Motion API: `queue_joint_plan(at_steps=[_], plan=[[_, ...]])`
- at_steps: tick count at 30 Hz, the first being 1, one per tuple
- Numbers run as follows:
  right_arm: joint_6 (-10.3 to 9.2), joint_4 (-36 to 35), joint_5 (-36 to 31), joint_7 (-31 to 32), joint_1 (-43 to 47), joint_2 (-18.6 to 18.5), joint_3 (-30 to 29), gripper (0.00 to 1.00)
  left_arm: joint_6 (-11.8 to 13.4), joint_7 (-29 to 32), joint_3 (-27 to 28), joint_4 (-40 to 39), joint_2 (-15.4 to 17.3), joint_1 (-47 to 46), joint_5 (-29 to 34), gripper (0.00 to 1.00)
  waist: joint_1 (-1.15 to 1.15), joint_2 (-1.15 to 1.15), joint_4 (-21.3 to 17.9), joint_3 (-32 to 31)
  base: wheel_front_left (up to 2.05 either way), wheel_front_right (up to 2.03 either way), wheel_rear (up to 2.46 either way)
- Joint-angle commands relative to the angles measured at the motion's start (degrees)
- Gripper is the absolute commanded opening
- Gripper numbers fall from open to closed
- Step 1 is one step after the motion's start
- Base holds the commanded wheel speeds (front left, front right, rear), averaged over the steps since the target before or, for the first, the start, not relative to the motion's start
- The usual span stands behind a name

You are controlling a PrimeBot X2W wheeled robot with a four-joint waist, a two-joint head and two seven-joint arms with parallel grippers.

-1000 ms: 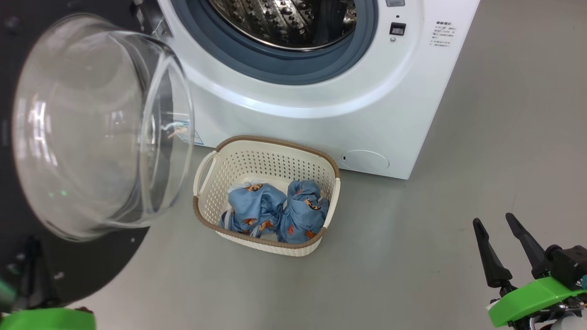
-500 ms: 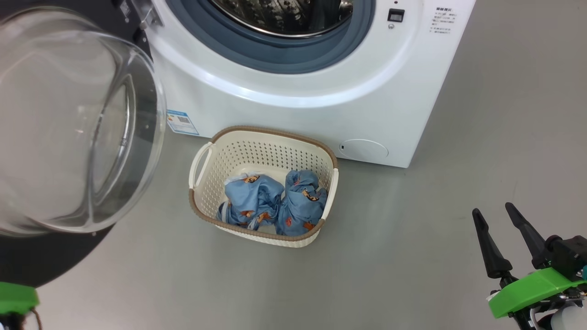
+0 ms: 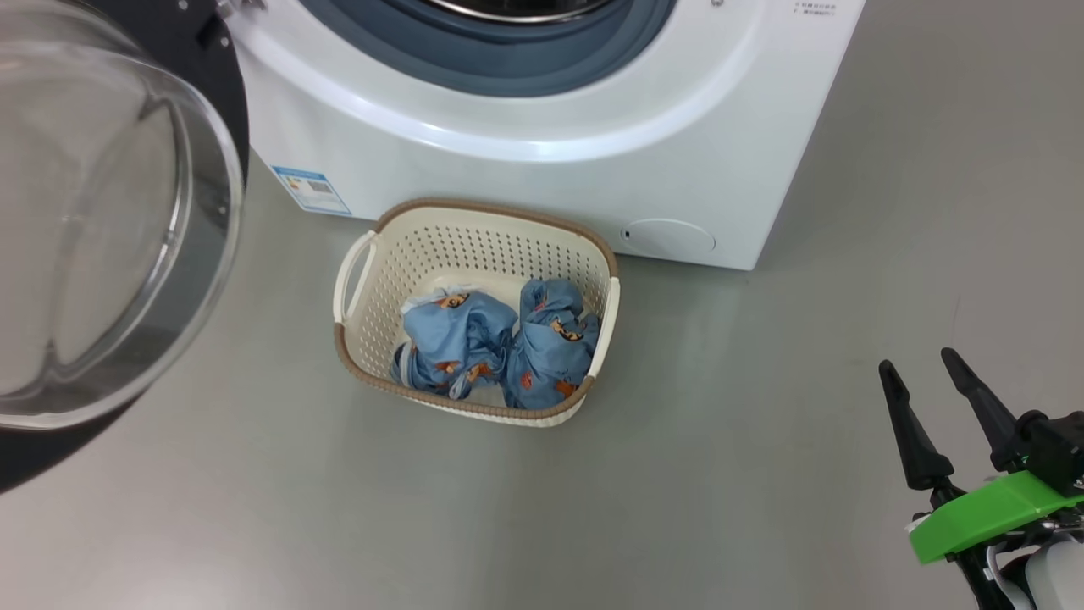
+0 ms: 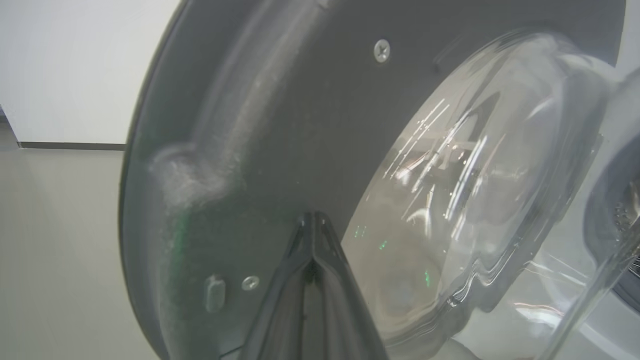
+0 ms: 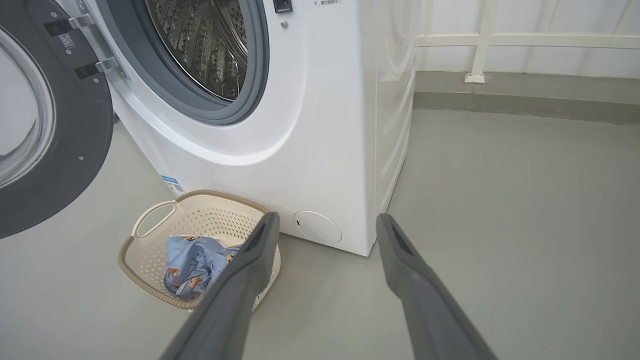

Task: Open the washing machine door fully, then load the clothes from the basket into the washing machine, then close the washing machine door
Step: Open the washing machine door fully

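The washing machine (image 3: pixel 525 169) stands at the top of the head view, its steel drum (image 5: pixel 205 45) showing. Its door (image 3: pixel 102 220) hangs swung out to the left, glass bowl toward me. My left gripper (image 4: pixel 312 216) is shut, tips right at the door's (image 4: pixel 280 125) black inner rim beside the glass; I cannot tell whether they touch. The cream basket (image 3: pixel 474 254) sits on the floor before the machine with light blue clothes (image 3: pixel 500 347) bunched inside. My right gripper (image 3: pixel 917 361) hovers open and empty at the lower right, well apart from the basket (image 5: pixel 200 215).
Grey floor (image 3: pixel 762 424) spreads wide to the right of the basket. A round flap (image 3: pixel 669 237) and a blue label (image 3: pixel 312 188) sit low on the machine's front. A white railing (image 5: pixel 480 45) runs along the back wall.
The door has swung further left away from the machine, uncovering the blue label. The head camera has tilted, so everything sits higher. The left arm's green wrist has left the head view.
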Motion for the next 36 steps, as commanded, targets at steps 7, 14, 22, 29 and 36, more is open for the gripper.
queue_joint_plan(at_steps=[7, 14, 22, 29, 36], plan=[[0.16, -1.4, -0.2, -0.7, -2.6, -1.7, 1.5, 1.0, -1.1, -0.4, 5.5, 5.2, 6.9, -6.0, 1.9, 0.0, 0.0, 0.0, -0.3, 3.4, 0.0, 0.0, 0.0], [0.16, -1.6, -0.4, -0.7, -3.9, -2.3, 1.6, 1.0, -2.2, -0.4, 7.8, 11.2, 9.5, -10.3, 3.2, 0.0, 0.0, 0.0, -0.4, 5.8, 0.0, 0.0, 0.0], [0.16, -1.6, -0.6, -0.7, -5.6, -2.8, 1.9, 1.0, -3.4, -0.4, 10.4, 17.8, 12.5, -15.1, 5.2, 0.0, 0.0, 0.0, -0.8, 8.0, 0.0, 0.0, 0.0], [0.16, -1.7, -0.6, -0.7, -6.5, -2.8, 2.1, 1.0, -4.5, -0.4, 12.0, 22.1, 15.3, -18.3, 7.2, 0.0, 0.0, 0.0, -1.4, 9.3, 0.0, 0.0, 0.0], [0.16, -1.7, -0.6, -0.7, -6.7, -2.9, 1.8, 1.0, -5.1, -0.4, 13.2, 23.7, 15.8, -19.6, 8.6, 0.0, 0.0, 0.0, -1.6, 9.9, 0.0, 0.0, 0.0]])
